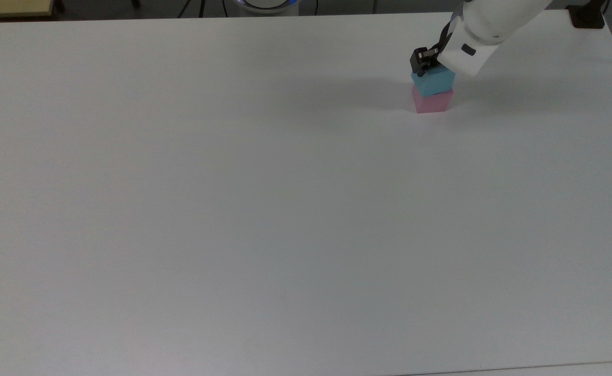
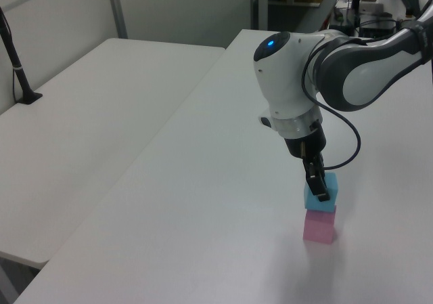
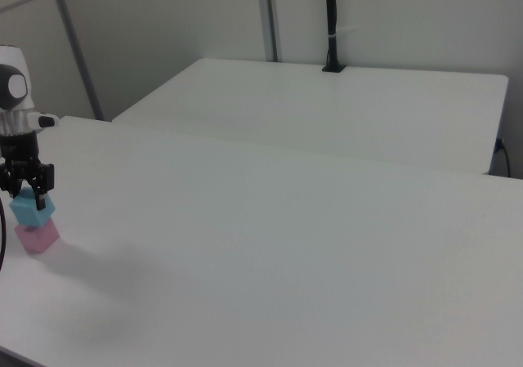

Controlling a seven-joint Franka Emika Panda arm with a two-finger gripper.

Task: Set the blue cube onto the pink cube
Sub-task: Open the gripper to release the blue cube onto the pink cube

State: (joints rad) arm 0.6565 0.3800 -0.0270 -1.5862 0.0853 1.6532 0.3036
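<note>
On a bare white table (image 1: 232,209), toward two o'clock in the top view, a Franka arm (image 2: 352,74) lowers its jaws (image 2: 318,187), clamped on the blue cube (image 1: 433,82), directly above the pink cube (image 1: 431,102); the two do not yet touch, roughly aligned, with nothing nearby obstructing release.

The light-blue cube (image 1: 433,82) is held just above the pale-pink cube (image 1: 431,101), slightly twisted, near the tabletop's (image 1: 232,209) far right corner in the top view.
</note>
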